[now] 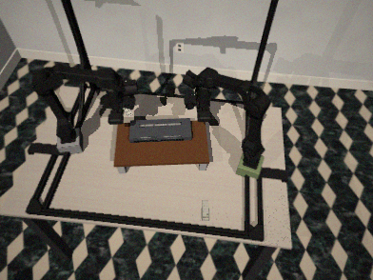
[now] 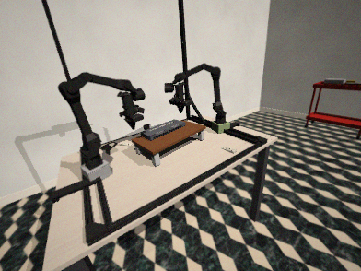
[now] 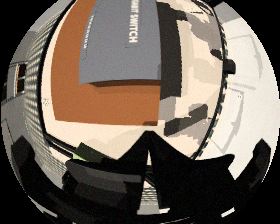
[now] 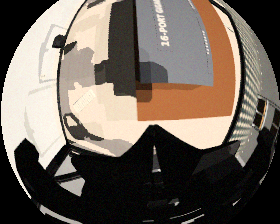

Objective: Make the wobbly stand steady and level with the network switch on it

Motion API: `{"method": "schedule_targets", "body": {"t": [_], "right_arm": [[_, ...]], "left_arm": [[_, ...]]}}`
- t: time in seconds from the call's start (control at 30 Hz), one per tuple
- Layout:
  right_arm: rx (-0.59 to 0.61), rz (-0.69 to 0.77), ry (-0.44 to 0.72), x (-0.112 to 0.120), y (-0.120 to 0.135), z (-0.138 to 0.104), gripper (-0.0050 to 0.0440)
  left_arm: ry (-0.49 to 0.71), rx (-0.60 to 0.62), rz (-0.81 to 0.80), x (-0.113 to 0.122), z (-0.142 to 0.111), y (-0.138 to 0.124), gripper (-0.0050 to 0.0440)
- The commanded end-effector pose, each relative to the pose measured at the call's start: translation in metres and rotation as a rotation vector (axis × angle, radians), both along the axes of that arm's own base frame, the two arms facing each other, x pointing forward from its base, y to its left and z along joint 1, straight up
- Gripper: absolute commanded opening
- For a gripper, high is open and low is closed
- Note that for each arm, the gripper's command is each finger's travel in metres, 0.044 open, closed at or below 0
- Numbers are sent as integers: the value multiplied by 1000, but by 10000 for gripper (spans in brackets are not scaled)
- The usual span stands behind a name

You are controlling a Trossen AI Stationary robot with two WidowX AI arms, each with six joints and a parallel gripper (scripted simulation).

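Pressing gently suits the left gripper [image 1: 207, 121] [image 2: 180, 111] [image 3: 148, 134] and right gripper [image 1: 115, 120] [image 2: 133, 127] [image 4: 152, 128], both clenched empty; test the stand [image 1: 162, 153] [image 2: 166, 143] [image 3: 120, 105] [image 4: 190, 102] just beyond their fingertips for rocking

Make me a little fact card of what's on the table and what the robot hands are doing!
stand: brown top, pale legs
on stand: network switch
front piece: small, pale, maybe wedges
wall-side piece: small, pale, maybe wedges
left hand: shut, empty
right hand: shut, empty
stand level: cannot tell
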State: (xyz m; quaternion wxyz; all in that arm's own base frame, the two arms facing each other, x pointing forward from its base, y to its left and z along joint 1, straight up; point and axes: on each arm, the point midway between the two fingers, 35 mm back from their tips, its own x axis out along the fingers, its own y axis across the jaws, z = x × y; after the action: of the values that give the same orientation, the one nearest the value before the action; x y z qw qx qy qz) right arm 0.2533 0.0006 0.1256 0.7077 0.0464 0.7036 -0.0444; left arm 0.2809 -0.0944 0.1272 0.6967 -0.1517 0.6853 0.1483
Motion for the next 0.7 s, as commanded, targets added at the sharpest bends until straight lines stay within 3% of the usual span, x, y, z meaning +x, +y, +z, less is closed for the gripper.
{"method": "schedule_targets", "body": {"t": [0.0,0.13,0.17,0.67], "right_arm": [[-2,-5,6,-1,0,-1,0],[-2,-5,6,-1,0,-1,0],[-2,-5,6,-1,0,-53,0],[-2,-5,6,-1,0,-53,0]], "left_arm": [[0,0,0,0,0,0,0],[0,0,0,0,0,0,0],[0,0,0,0,0,0,0],[0,0,0,0,0,0,0]]}}
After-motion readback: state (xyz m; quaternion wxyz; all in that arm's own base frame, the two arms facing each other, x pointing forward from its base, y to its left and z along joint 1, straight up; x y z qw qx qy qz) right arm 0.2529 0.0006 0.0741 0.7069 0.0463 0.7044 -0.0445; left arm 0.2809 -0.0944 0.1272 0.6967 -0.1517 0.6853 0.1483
